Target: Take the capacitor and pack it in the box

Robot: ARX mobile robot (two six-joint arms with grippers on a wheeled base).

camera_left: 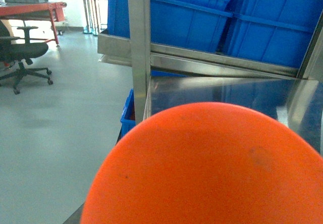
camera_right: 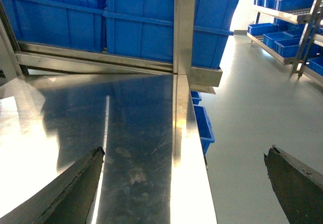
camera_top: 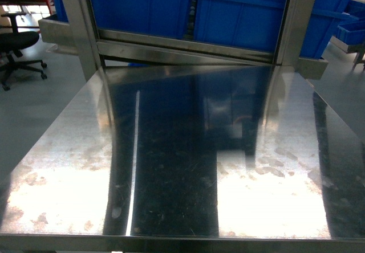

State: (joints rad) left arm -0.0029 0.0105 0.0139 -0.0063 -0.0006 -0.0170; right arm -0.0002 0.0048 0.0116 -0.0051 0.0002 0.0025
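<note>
Right gripper point(camera_right: 184, 183) fingers spread, holding nothing; left fingers impossible to tell behind orange dome point(camera_left: 202, 168). No box or capacitor visible on steel table point(camera_top: 182, 167). Risk: groping blindly, perhaps striking frame.

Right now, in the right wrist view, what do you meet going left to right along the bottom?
Left dark finger → steel tabletop → grey floor → right dark finger.
</note>
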